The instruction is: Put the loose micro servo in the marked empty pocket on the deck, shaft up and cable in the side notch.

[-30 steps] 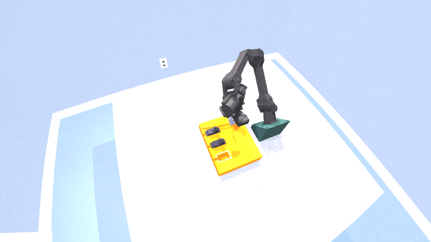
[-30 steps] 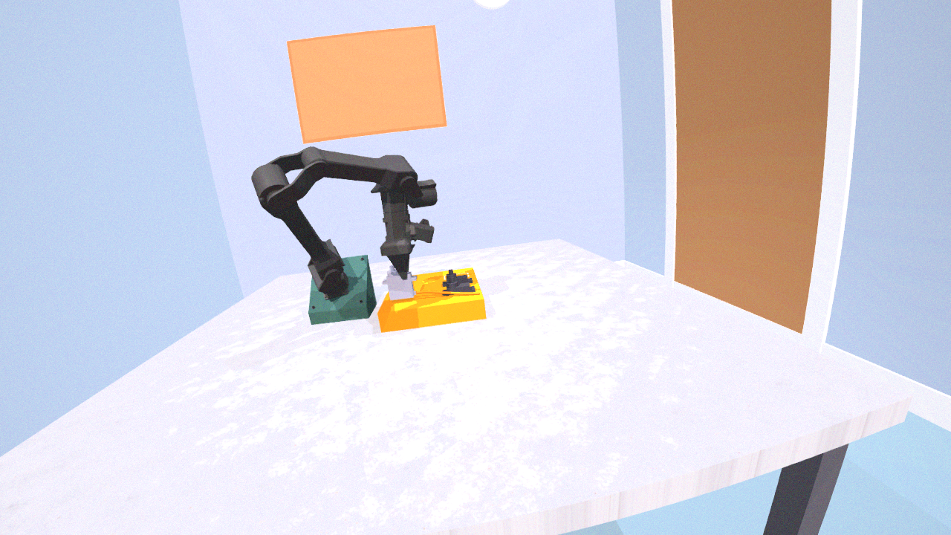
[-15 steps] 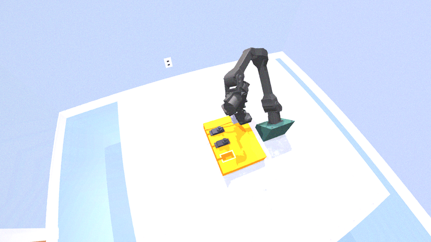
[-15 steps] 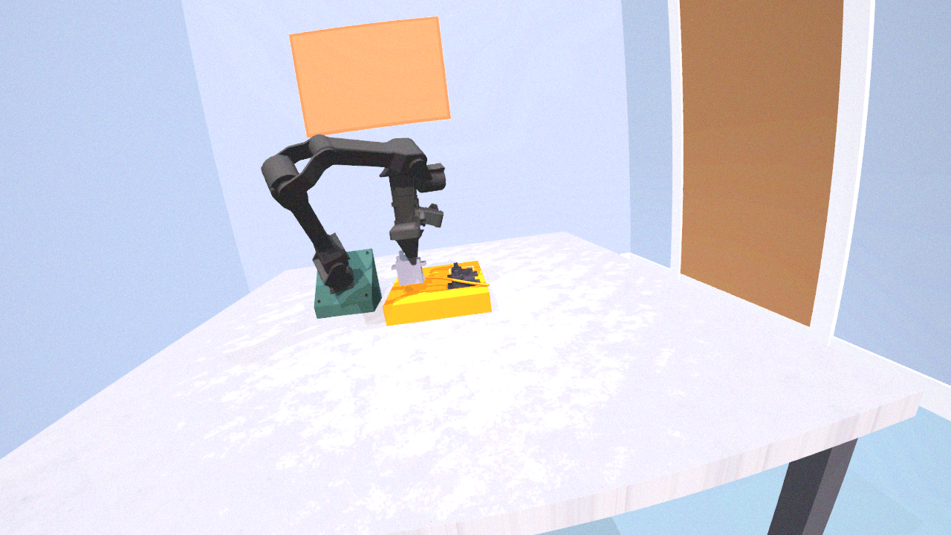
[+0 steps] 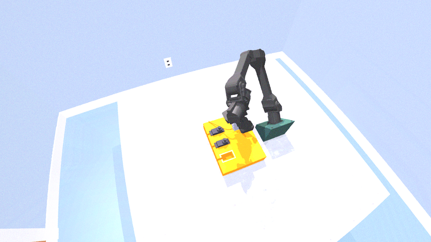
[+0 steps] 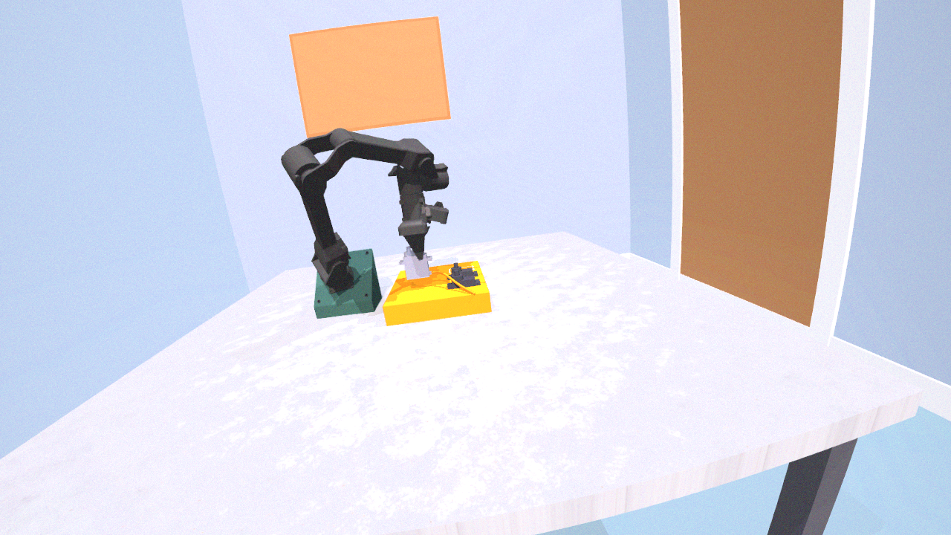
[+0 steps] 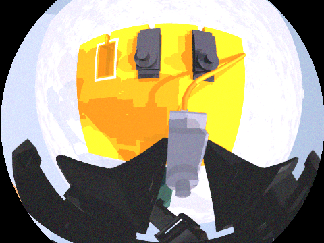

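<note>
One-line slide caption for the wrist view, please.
Dark parallel-jaw gripper shut on the pale grey micro servo, above the yellow deck with its white-outlined empty pocket.

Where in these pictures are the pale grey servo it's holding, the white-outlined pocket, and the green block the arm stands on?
pale grey servo (image 7: 186,148): wrist view, middle of its body.
white-outlined pocket (image 7: 106,61): wrist view, its orange floor.
green block (image 6: 352,286): exterior view, its front face.

Bright even light, glare whitening table (image 6: 465,412); wrist view fisheye-warped.
</note>
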`<state>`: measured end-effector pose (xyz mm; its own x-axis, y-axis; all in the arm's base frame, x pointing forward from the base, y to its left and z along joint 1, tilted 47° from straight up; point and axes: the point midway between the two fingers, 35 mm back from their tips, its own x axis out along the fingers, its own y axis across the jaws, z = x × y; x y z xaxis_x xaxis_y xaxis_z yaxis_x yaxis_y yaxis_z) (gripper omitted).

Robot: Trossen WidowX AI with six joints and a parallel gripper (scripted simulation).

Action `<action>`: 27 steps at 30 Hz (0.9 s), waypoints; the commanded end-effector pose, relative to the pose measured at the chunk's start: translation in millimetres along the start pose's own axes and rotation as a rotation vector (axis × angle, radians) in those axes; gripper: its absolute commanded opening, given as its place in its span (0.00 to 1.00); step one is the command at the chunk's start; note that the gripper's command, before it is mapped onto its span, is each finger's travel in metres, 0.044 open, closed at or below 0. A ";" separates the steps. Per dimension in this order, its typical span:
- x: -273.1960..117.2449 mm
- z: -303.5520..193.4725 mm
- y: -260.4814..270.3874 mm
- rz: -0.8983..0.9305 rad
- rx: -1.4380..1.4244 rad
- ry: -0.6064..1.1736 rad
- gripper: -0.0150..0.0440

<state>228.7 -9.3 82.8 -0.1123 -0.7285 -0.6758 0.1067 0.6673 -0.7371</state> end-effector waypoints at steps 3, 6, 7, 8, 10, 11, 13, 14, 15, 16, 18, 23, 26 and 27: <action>-1.7 0.1 26.9 0.009 0.003 -0.001 0.25; -1.9 0.0 42.2 0.010 0.003 -0.001 0.25; -2.0 0.0 47.3 0.010 0.003 -0.001 0.25; -2.1 -0.1 52.4 0.010 0.003 -0.002 0.25; -2.2 -0.1 62.6 0.011 0.003 -0.002 0.25; -2.3 -0.2 67.7 0.011 0.003 -0.002 0.25; -2.4 -0.3 77.9 0.012 0.003 -0.002 0.25; -2.5 -0.3 83.1 0.012 0.003 -0.002 0.25; -2.6 -0.4 88.2 0.013 0.003 -0.002 0.25; -2.6 -0.5 93.3 0.013 0.003 -0.002 0.25; -2.7 -0.7 103.6 0.013 0.003 -0.002 0.25; -3.0 -0.9 121.1 0.013 0.004 -0.002 0.25; -3.1 1.2 121.1 0.013 0.004 -0.002 0.25; -3.1 3.2 121.1 0.013 0.004 -0.002 0.25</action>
<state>240.1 70.2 -4.6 -0.1131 -0.7271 -0.6772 0.1025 0.6694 -0.7358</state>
